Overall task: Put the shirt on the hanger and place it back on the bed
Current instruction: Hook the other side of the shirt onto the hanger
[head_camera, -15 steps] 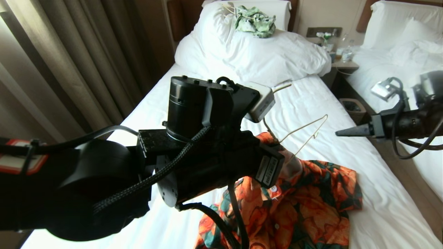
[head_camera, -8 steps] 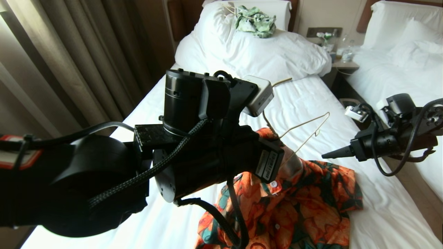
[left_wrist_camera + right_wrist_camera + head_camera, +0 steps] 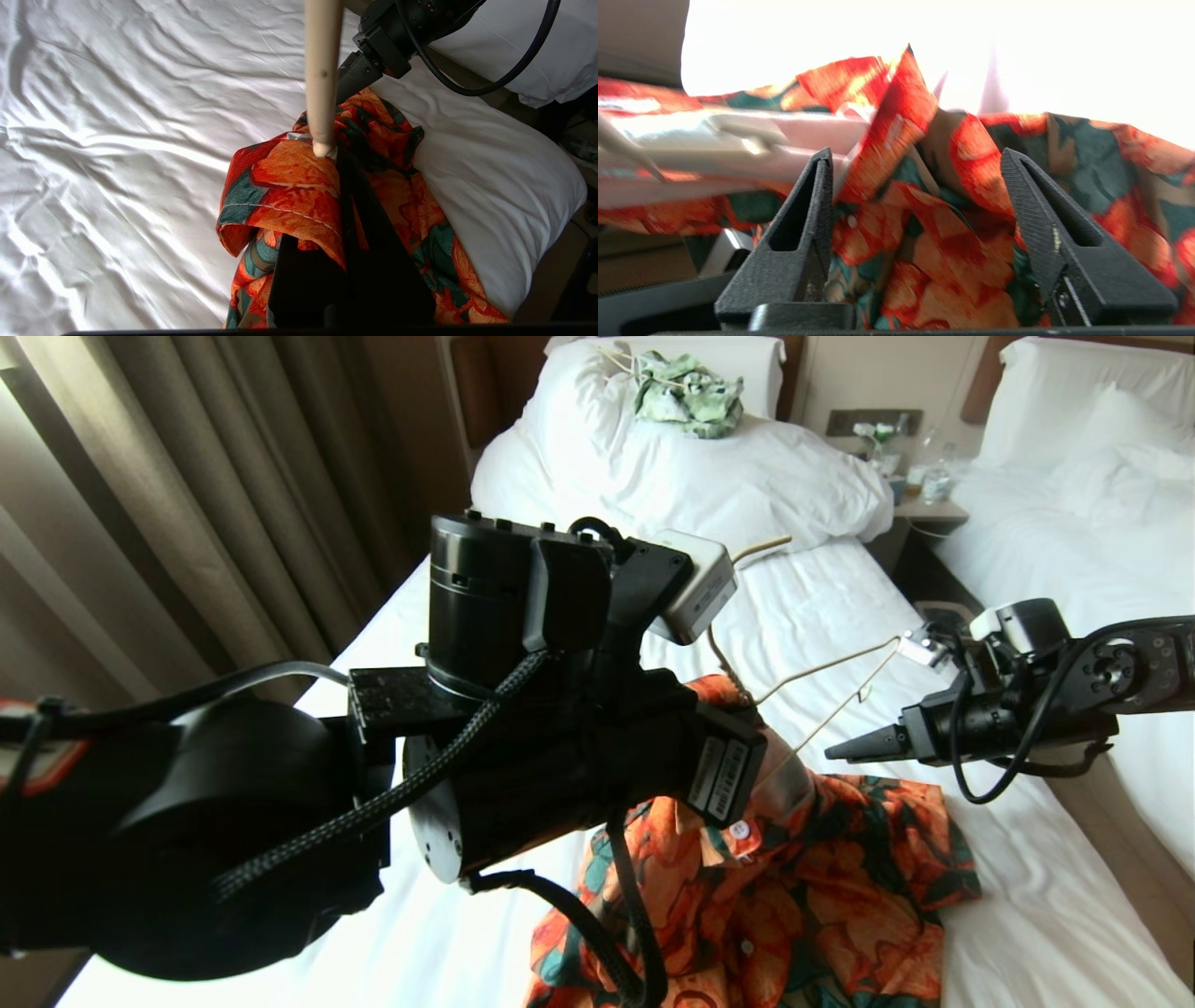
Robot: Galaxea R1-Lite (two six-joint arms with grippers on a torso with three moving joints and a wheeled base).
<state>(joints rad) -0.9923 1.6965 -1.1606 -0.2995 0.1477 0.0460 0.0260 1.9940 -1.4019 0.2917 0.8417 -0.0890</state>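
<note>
The right gripper (image 3: pixel 840 752) has been brought in from the far right since a second ago, and is now levelled at the hanger's free end, just beside it; its two ribbed black wedge fingers (image 3: pixel 1034 219), closed back then, are now seen spread apart in the right wrist view, nothing between them, with flowered cloth filling the background. The left arm's bulk has been lifted slightly in the head view, and the room behind is unchanged.

The shirt (image 3: pixel 822 887), a soft crumpled fabric of big orange blooms on dark green with white buttons, is draped from the left gripper (image 3: pixel 343 163) down onto the bed (image 3: pixel 822 607), whose white sheet is finely wrinkled. The left gripper is kept clamped on the shirt's fabric, right where the thin cream hanger (image 3: pixel 831 667) comes out of the cloth; whether the wire itself is also pinched cannot be told. The hanger's bare triangular end is held raised above the sheet. A rumpled white duvet (image 3: pixel 691 476) is heaped near the headboard, with a small pale green-and-white garment (image 3: pixel 686 392) on top.
</note>
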